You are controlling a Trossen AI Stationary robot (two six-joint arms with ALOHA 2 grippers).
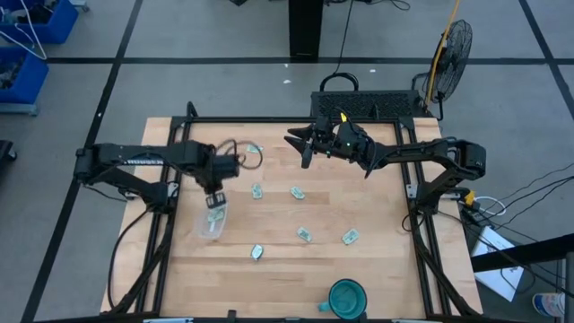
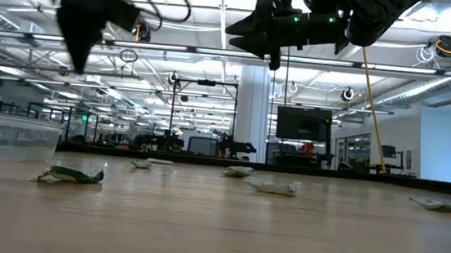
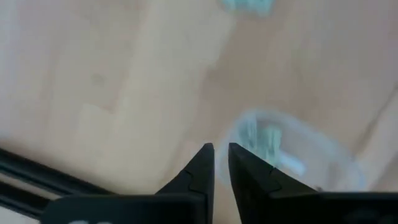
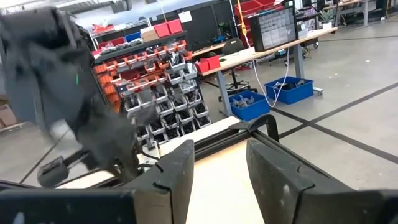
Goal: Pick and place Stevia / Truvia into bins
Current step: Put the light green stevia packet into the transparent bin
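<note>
- Step in hand, as judged: between a drop and the next pick. Left gripper (image 1: 214, 190) moves fast, well above the bin's (image 1: 215, 218) far end, fingers (image 3: 202, 167) nearly closed with only a narrow gap and nothing between them.
- Bin sits at the table's (image 1: 377, 269) left side; the left wrist view shows two or three pale green sachets already lying inside it (image 3: 261, 138).
- Right gripper (image 1: 300, 144) hangs high over the table's far edge, fingers (image 4: 177, 171) apart and empty. It seems to be waiting.
- Loose Stevia sachets left on the wood: one near the far edge (image 1: 254, 150), two mid-table (image 1: 257, 191) (image 1: 297, 192), two nearer the front (image 1: 305, 235) (image 1: 350, 237), one just front of the bin (image 1: 257, 253).
- Next move, as judged: open the left fingers, cross to the nearest mid-table sachet, come down flat — the sachets are thin, so the fingertips must reach the wood.
- Look of the sachets: small, flat, pale green and white, several crumpled — the low view shows one bent upward (image 2: 72, 176).
- Teal cup (image 1: 347, 297) stands at the front edge, apart from the work.
</note>
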